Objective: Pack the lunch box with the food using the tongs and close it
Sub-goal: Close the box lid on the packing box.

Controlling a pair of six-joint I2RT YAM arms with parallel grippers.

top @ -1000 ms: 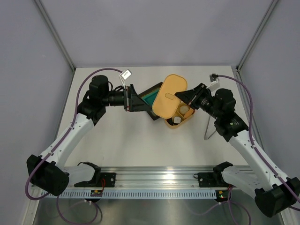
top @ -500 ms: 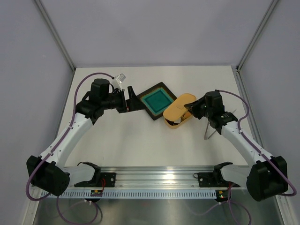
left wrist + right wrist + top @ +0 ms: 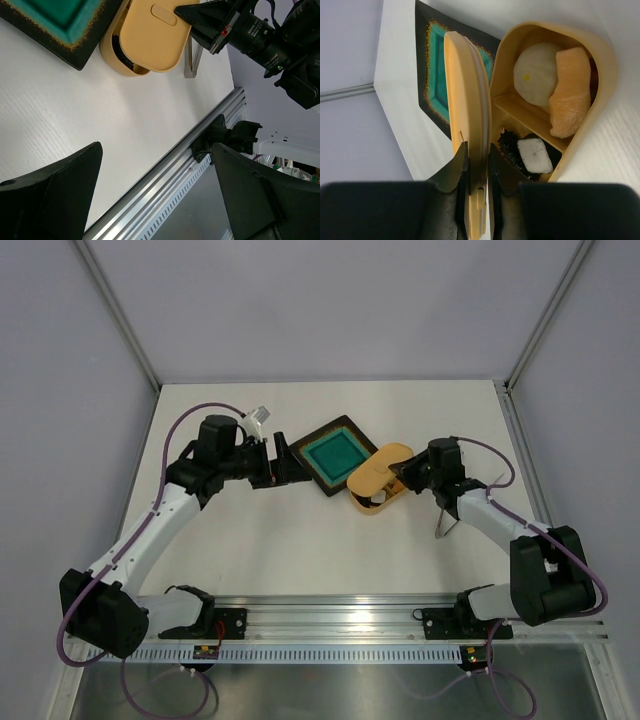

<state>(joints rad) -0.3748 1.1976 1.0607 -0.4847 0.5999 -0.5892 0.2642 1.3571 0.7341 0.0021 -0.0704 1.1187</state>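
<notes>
The yellow-orange lunch box lies on the table just right of the teal plate. In its far compartment are a white ball and an orange slice. The near one holds a white cube and a dark spiky piece. My right gripper is shut on the edge of the matching lid, which stands tilted on the box's left rim, half covering it. The silver tongs lie on the table under my right arm. My left gripper hovers open and empty left of the plate.
The dark-rimmed teal plate sits empty at mid-table, touching the box. An aluminium rail runs along the near table edge. Grey walls close in the back and sides.
My right arm has brought the lid down from high above the box to rest tilted on it. My left gripper has drawn back a little to the left.
</notes>
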